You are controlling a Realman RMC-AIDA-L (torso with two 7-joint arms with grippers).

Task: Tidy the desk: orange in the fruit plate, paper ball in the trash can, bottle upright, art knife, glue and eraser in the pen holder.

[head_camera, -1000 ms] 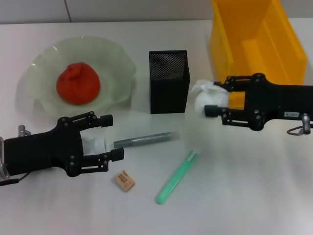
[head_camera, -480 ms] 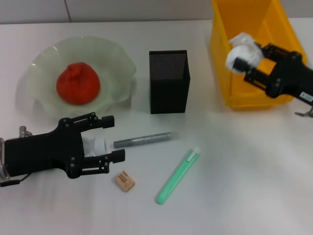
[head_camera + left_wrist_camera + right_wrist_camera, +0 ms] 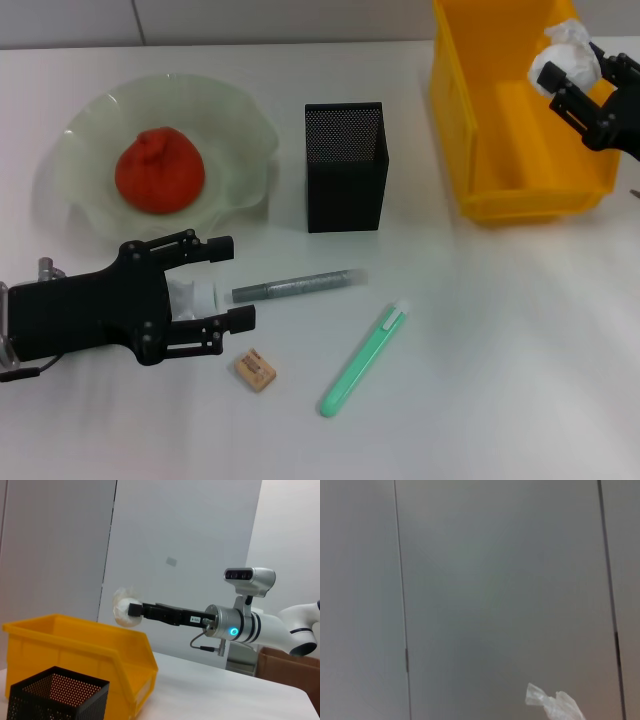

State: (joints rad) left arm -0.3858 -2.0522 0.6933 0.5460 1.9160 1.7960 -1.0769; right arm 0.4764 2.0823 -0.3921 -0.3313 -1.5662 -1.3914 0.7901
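Right gripper (image 3: 563, 70): raised over the trash can (image 3: 480, 130), jaws clamped on the paper ball (image 3: 570, 45). The ball sits between the fingertips, above the can's open top near its far right side. In the left wrist view the same gripper (image 3: 134, 611) holds the ball (image 3: 122, 611) clear above the can's rim (image 3: 75, 635).

Left gripper (image 3: 225, 282): well above the desk (image 3: 480, 360) at the near left, jaws apart. A white object (image 3: 192, 296) lies below them; what it is cannot be told.

Grey stick (image 3: 295, 285): lying flat just beyond the left fingertips, pointing away from them.

Eraser (image 3: 256, 369): flat on the desk, just beside the left gripper's nearer finger, apart from it.

Green pen-shaped item (image 3: 363, 361): lying flat, slanted, past the eraser.

Pen holder (image 3: 346, 166): upright, between the two grippers, well apart from both.

Orange (image 3: 159, 171): resting in the fruit plate (image 3: 240, 120), beyond the left gripper.
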